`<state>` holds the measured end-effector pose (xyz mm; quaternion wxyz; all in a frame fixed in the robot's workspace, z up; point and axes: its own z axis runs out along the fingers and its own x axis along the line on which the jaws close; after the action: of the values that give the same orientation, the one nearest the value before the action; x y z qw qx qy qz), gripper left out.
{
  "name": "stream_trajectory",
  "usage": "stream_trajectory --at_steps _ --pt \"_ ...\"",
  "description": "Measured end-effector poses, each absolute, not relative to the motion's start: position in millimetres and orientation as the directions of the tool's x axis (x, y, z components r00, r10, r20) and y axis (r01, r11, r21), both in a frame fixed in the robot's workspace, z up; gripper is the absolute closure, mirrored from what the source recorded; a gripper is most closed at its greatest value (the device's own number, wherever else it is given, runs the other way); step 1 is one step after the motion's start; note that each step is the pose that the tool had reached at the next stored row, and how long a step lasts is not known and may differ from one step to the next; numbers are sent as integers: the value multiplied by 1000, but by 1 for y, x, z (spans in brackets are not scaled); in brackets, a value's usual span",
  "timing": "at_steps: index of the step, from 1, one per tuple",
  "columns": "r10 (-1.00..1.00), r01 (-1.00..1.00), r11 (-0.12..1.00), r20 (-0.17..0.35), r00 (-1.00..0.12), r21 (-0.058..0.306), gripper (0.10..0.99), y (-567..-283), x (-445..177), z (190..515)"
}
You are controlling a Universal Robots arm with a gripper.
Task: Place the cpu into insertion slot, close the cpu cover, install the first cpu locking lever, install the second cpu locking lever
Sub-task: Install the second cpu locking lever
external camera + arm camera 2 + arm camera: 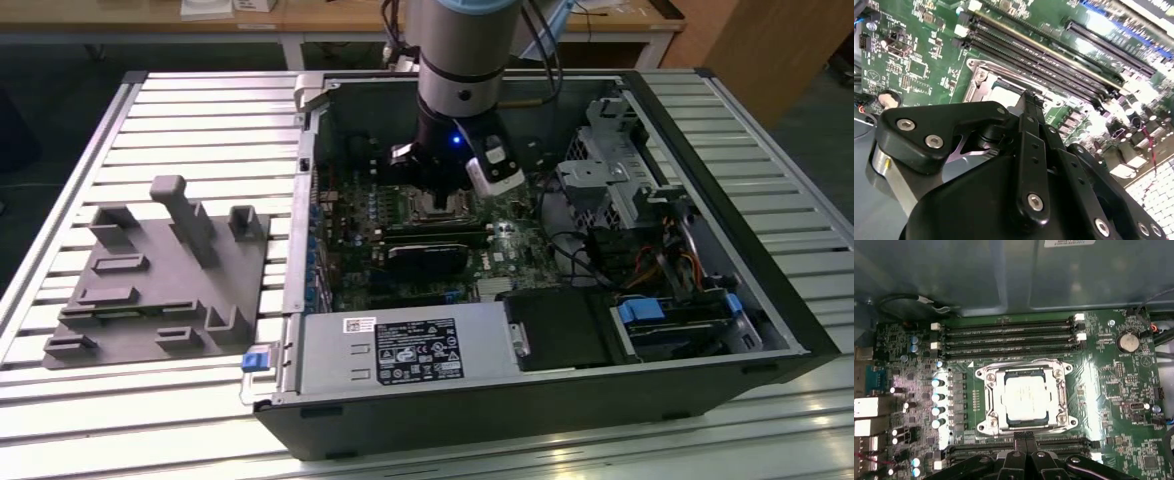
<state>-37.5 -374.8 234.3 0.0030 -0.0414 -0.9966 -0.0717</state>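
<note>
The small flat square cpu [1025, 398], with its pale silvery-tan metal face, lies seated in the square insertion slot [989, 405] on the green circuit board [1114, 390], and the thin silver metal cpu cover [1024, 371] lies flat down around it, so the chip's face shows through the cover's square window. In the first wrist view the black metal tool [1025, 438] sits just beside one edge of the cover, its two fingertips pressed together with nothing between them; in the second wrist view the same closed fingertips [1032, 102] reach the near rim of the cover [985, 70], with the chip [1004, 95] partly hidden behind them. One cpu, one socket and one cover can be counted. Four long narrow black memory slots [1009, 338] run along one side of the socket, and further black slots lie along the opposite side by the tool. In the exterior view the tool [443, 190] reaches down into the open black computer case [561, 400], which lies on a ribbed silvery metal surface [200, 120] beside one grey plastic fixture tray [160, 290] towards the exterior view's left.
</note>
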Motion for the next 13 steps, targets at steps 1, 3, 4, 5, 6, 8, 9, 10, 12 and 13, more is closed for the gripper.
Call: stream_trajectory --at_steps 1,3,4,5,6,8,9,10,12,13 --pt "82 83 986 12 -997 143 980 -374 -37 234" --pt "82 83 986 12 -997 143 980 -371 -34 233" --pt "82 83 986 12 -997 143 980 -370 -32 233" --pt "82 83 986 12 -997 143 980 -369 -31 232" --pt "82 83 986 12 -997 143 980 -368 -29 232" --pt "82 83 986 12 -997 143 980 -366 -28 232" --pt "82 83 986 12 -997 143 980 -365 -28 231" --pt "82 83 986 10 -997 143 980 -365 -28 231" --pt "82 81 986 -4 -997 144 980 -364 -28 229" --pt "82 80 986 -12 -997 145 980 -363 -28 229"
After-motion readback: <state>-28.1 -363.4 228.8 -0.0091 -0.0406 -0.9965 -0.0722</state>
